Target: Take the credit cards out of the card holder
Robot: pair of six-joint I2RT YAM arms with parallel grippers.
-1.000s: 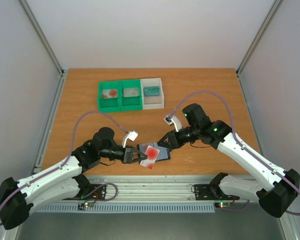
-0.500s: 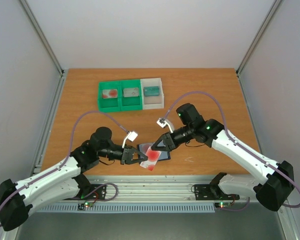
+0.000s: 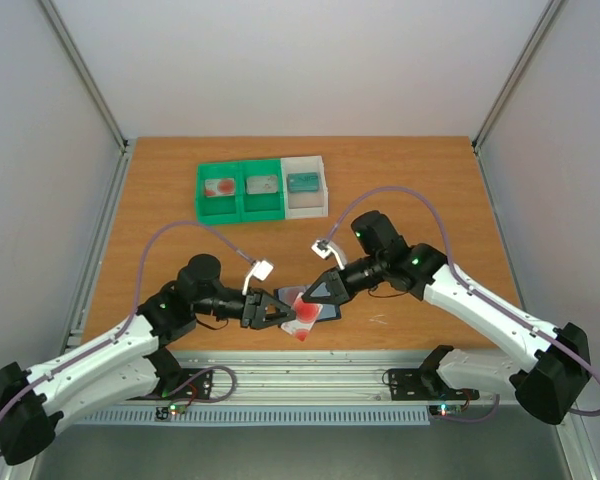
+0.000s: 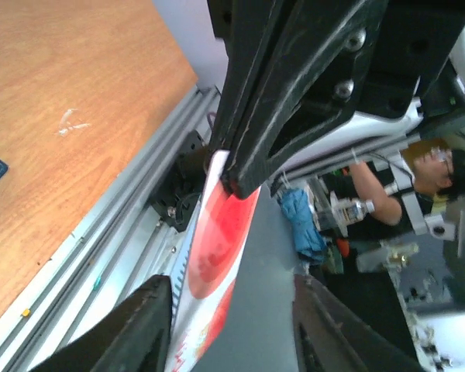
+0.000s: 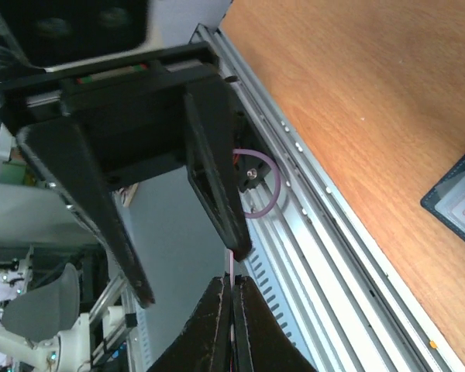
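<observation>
Over the counter point(image 3: 430, 190) my right fingers point(image 5: 226, 301) clench a credit card point(image 4: 217, 232), left fingers point(image 3: 277, 311) spread open around it; card holder point(image 5: 461, 198) cropped at frame edge

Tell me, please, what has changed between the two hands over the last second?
The right hand moved in toward the left hand and closed on the edge of the credit card. The left hand, which was pinching that card, has opened. The card holder and the tray stayed put.
</observation>
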